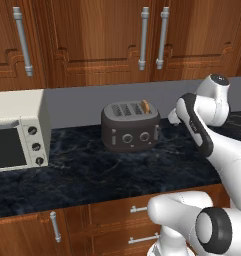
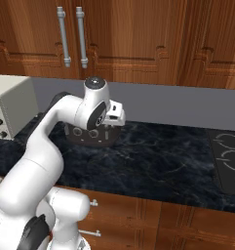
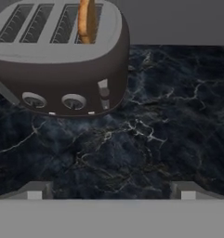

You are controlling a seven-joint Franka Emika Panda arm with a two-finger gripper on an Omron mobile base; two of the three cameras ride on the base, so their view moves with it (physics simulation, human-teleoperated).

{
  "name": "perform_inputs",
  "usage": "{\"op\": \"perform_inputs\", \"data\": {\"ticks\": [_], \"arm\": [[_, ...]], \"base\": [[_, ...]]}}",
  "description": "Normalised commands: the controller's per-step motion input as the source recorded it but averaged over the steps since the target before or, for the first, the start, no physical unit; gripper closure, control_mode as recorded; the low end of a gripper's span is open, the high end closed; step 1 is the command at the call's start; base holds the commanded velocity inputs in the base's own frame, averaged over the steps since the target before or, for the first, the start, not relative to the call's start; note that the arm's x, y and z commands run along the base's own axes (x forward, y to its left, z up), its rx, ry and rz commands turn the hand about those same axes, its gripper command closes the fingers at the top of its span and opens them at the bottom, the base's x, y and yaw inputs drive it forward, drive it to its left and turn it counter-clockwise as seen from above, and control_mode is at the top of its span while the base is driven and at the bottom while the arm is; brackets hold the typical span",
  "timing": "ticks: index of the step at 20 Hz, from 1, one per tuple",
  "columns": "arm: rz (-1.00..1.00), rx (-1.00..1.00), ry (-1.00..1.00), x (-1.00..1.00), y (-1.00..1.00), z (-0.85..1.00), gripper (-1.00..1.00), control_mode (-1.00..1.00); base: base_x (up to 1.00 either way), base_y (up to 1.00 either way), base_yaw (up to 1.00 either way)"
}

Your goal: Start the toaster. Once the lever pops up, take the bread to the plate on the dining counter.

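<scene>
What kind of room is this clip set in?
A simulated home kitchen, it seems: a toaster holding bread on a black marbled counter, a toaster oven, and wooden cabinets.

The toaster [image 2: 89,134] is seen on the black marbled counter [image 2: 153,156], right of a cream toaster oven [image 2: 9,105].
</scene>
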Motion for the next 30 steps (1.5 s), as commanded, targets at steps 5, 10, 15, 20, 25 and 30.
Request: {"op": "perform_inputs", "data": {"ticks": [5,10,15,20,25,30], "arm": [[0.0,0.0,0.0,0.22,0.0,-0.13,-1.0,-1.0],[0.0,0.0,0.0,0.16,0.0,-0.26,-1.0,-1.0],[0.0,0.0,0.0,0.16,0.0,-0.29,-1.0,-1.0],[0.0,0.0,0.0,0.22,0.0,-0.15,-1.0,-1.0],[0.0,0.0,0.0,0.35,0.0,-0.01,-1.0,-1.0],[0.0,0.0,0.0,0.36,0.0,0.0,-1.0,-1.0]], "base": [[0.0,0.0,0.0],[0.0,0.0,0.0],[0.0,0.0,0.0],[0.0,0.0,0.0],[0.0,0.0,0.0],[0.0,0.0,0.0]]}}
